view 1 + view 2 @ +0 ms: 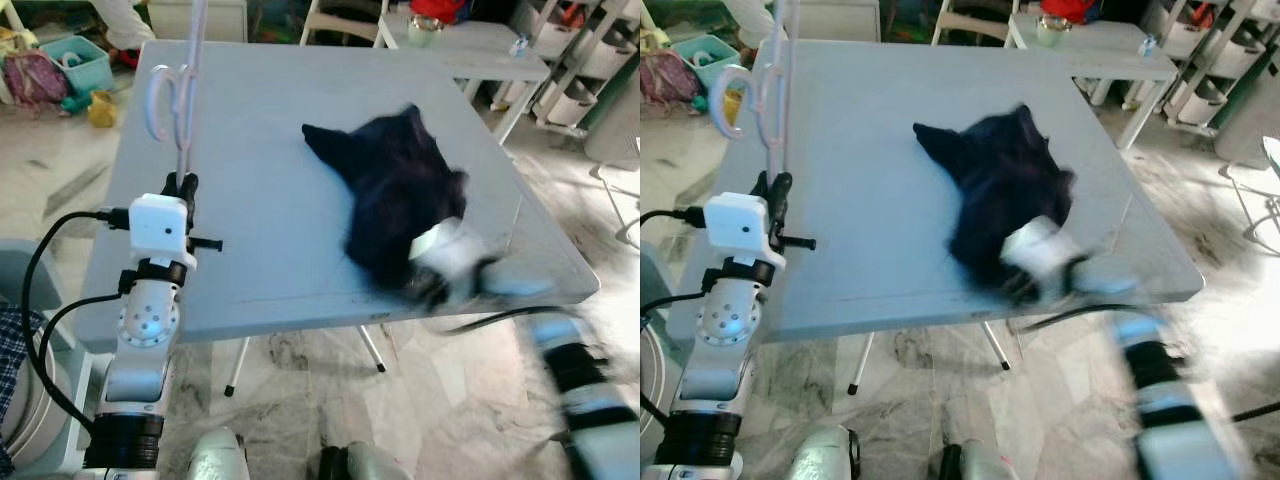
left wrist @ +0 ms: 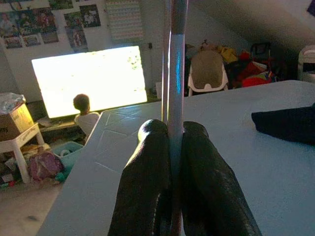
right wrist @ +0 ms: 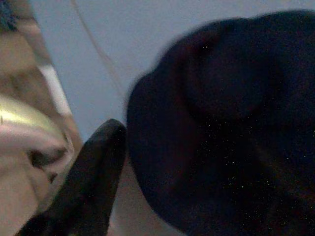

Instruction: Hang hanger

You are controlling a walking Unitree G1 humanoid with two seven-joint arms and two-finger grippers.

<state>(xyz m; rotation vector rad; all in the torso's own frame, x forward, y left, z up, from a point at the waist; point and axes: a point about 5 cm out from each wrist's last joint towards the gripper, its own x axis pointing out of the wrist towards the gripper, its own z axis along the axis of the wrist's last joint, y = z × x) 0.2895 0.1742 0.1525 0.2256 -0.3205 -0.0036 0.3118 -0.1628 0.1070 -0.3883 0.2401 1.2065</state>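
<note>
Table (image 1: 250, 250) grey, dark garment (image 1: 395, 195) on it, marble floor (image 1: 300, 370)

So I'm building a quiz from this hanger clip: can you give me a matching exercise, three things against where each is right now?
Things:
1. pink hanger
2. black garment
3. right gripper

Places:
A. blurred, at the garment's near edge
B. lying on the grey table
C. held upright in the left gripper

Pairs: 1-C, 2-B, 3-A
</note>
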